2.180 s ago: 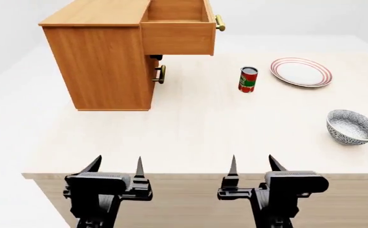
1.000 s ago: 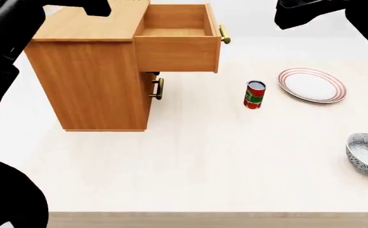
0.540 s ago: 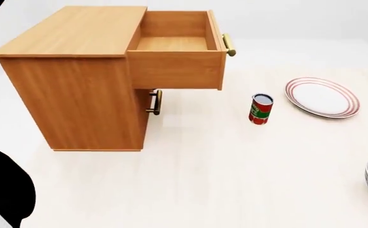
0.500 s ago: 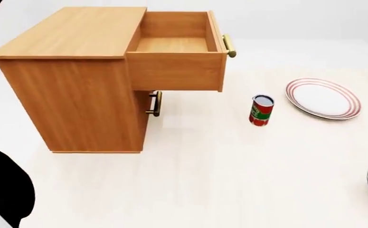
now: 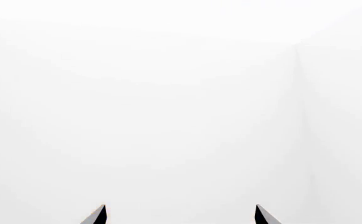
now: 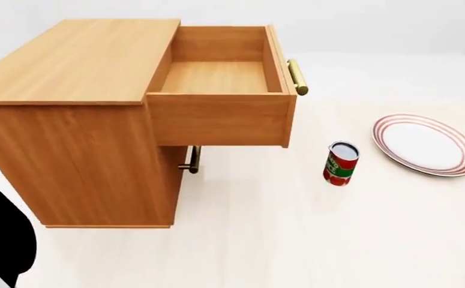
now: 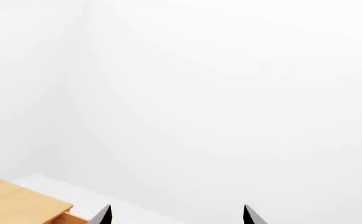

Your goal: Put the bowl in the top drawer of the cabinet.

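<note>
The orange-brown cabinet [image 6: 72,138] fills the left of the head view. Its top drawer [image 6: 216,117] stands pulled out and empty, its brass handle [image 6: 297,76] facing right. The bowl is out of view in every frame. My left gripper [image 5: 179,215] is open, only its two fingertips showing against a blank white background. Over in the right wrist view my right gripper [image 7: 178,215] is open too, with nothing between its tips and a corner of the cabinet top [image 7: 12,205] below. Neither gripper shows in the head view.
A red can [image 6: 341,163] stands on the pale table [image 6: 296,240] right of the drawer. A red-rimmed white plate [image 6: 424,144] lies further right. The lower drawer's brass handle [image 6: 192,161] shows under the open drawer. A black part of the robot [image 6: 0,246] covers the lower left corner.
The head view has moved closer to the cabinet, which now looks larger. The bowl has slid out past the right edge. Both grippers have left the head view.
</note>
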You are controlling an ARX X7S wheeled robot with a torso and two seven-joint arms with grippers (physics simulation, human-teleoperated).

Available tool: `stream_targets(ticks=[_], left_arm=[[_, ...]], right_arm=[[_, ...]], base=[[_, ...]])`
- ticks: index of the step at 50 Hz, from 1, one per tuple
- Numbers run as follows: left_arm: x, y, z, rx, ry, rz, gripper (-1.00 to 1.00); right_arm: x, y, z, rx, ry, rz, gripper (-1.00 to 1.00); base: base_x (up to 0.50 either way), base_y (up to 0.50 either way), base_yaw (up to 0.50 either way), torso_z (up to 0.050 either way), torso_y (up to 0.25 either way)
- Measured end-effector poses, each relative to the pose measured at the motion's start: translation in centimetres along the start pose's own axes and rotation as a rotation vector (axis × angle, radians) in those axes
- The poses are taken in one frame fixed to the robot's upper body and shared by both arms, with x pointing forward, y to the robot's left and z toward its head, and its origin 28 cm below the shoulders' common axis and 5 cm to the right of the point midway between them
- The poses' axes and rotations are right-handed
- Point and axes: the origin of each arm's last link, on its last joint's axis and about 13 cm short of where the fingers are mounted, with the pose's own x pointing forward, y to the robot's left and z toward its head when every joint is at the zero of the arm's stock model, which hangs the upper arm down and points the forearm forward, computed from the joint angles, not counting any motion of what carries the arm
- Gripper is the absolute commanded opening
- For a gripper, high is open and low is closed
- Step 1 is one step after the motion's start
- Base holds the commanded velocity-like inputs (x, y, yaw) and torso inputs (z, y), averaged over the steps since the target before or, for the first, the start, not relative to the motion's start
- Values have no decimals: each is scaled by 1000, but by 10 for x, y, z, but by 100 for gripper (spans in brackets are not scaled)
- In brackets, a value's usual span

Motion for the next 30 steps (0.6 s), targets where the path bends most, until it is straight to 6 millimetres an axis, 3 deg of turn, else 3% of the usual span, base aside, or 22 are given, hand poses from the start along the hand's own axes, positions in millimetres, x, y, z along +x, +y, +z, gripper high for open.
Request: stream_targets(ticks=[13, 30], left_arm=[[-2, 0, 5, -4, -2, -1, 100], [-3, 0, 8, -11, -4, -3, 100]], right_arm=[[-1, -7, 3, -15, 49, -18, 100], [-16, -47, 13, -101, 343, -120, 100]], base=[[22, 0, 0, 0, 1], [0, 0, 0, 0, 0]])
